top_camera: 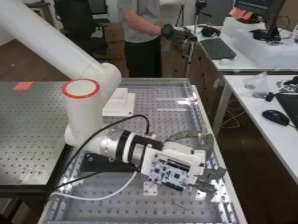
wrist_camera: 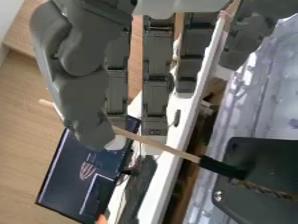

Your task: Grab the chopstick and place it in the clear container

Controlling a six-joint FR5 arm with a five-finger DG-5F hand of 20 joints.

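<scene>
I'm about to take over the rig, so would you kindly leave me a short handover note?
Hand: closed on the chopstick, over the right side of the perforated bench in the high view.
Chopstick: in its grasp, slanting, dark end towards the black plate in the wrist view.
Done: chopstick grabbed.
Left: place it in the clear container and let go; I can't tell from these views exactly where that container stands.

In the high view, the hand (top_camera: 214,174) is above the desk (top_camera: 126,210), the chopstick (wrist_camera: 159,145) in it. Left of the hand, a plate (top_camera: 100,161) lies on the desk; behind and left, a block (top_camera: 120,107). Behind and right, a mouse (top_camera: 275,117) rests on a side desk (top_camera: 258,102).
</scene>
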